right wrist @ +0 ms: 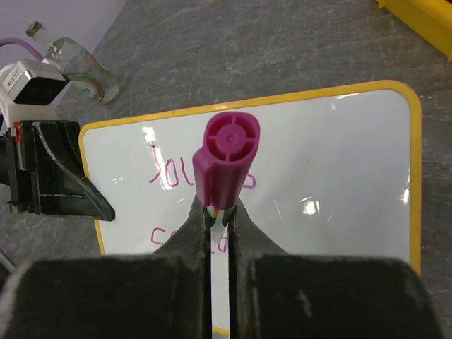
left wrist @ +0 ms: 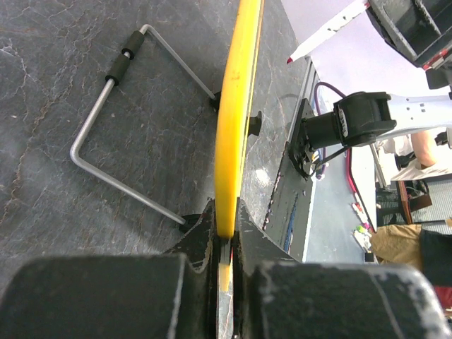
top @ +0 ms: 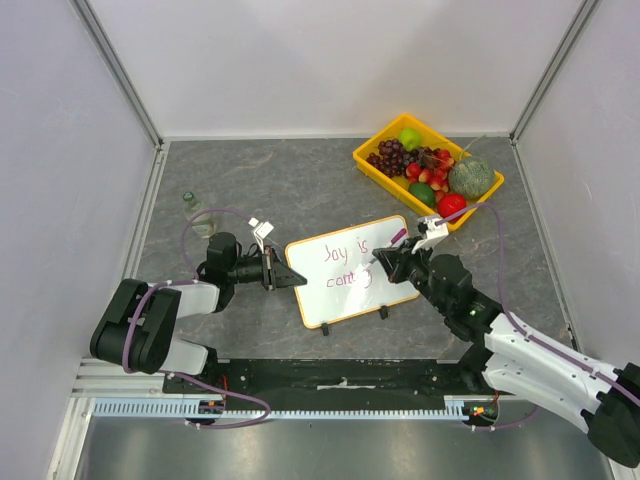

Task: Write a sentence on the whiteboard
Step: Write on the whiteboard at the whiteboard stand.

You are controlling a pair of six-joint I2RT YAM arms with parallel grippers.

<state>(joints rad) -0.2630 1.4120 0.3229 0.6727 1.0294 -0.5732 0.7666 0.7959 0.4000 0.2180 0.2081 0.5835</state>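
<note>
Right fingers (right wrist: 192, 236) clamped on marker (right wrist: 227, 159) | left fingers (left wrist: 200, 229) pinching whiteboard (left wrist: 236, 106) edge

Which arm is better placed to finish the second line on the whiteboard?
Right. The right gripper holds the pink marker over the whiteboard, at the unfinished sentence; the left gripper is clamped on the board's edge.

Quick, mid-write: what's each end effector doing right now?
Left end effector: closed, clamping the edge of the whiteboard.
Right end effector: closed, holding the magenta marker.
</note>
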